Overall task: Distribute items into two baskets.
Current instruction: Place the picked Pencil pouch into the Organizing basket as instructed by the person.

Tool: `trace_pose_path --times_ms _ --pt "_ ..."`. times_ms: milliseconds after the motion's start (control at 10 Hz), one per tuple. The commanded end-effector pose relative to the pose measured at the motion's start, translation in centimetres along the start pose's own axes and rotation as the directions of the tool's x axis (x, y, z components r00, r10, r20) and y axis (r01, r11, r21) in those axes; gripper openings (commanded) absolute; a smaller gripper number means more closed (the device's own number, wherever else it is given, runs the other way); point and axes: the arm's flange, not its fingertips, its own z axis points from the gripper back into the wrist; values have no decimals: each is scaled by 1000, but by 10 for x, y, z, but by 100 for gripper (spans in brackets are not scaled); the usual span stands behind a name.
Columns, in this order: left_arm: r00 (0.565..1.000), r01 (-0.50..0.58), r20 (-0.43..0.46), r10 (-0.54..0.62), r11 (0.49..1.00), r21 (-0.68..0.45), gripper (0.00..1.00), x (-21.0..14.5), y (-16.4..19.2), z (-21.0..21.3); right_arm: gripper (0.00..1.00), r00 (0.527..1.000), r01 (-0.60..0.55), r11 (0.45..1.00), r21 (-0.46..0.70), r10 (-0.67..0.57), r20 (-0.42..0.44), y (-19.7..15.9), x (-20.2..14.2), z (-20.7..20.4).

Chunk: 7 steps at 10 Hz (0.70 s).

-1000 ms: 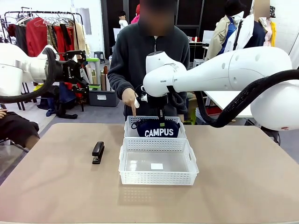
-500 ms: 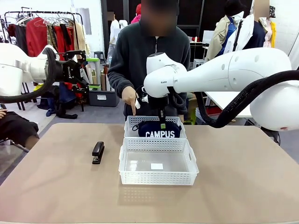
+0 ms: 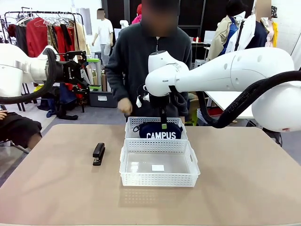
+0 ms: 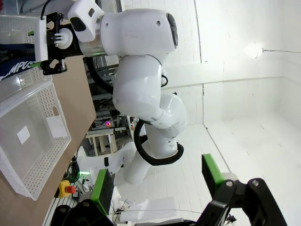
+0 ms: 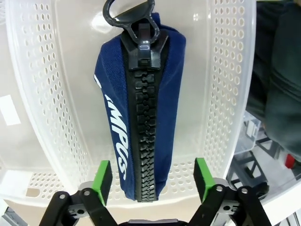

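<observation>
The navy "CAMPUS" pouch (image 3: 161, 131) lies in the far basket (image 3: 129, 123), zip side up in the right wrist view (image 5: 141, 117). My right gripper (image 3: 163, 120) hangs just above it, open; its green pads (image 5: 102, 181) stand either side of the pouch's end without touching it, over the basket wall (image 5: 230, 70). The near, larger basket (image 3: 159, 178) holds nothing but a white label on its floor. To the left of the baskets, the black stapler (image 3: 99, 153) lies on the table. My left gripper (image 3: 77, 70) is raised at the far left, open and holding nothing (image 4: 159, 181).
A person stands at the far side behind the baskets, one hand (image 3: 125, 106) hovering beyond the far basket's left corner. The tan table (image 3: 244, 179) has bare room right and front of the baskets. In the left wrist view, the near basket (image 4: 28, 136) sits in from the table's edge.
My right gripper has opened and let go of the pouch, which has settled lower in the far basket. The person's pointing hand has drawn back. The left arm has stayed still.
</observation>
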Motion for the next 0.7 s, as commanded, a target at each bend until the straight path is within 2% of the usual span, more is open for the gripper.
trace_pose_path --times_ms 0,600 --pt "1000 1 3 -1 1000 -2 100 -1 -1 1 100 999 24 1000 -3 -24 30 -9 -1 11" --pt "1000 1 3 -1 1000 -2 100 -1 -1 1 100 986 70 997 20 -72 152 -17 -22 48"
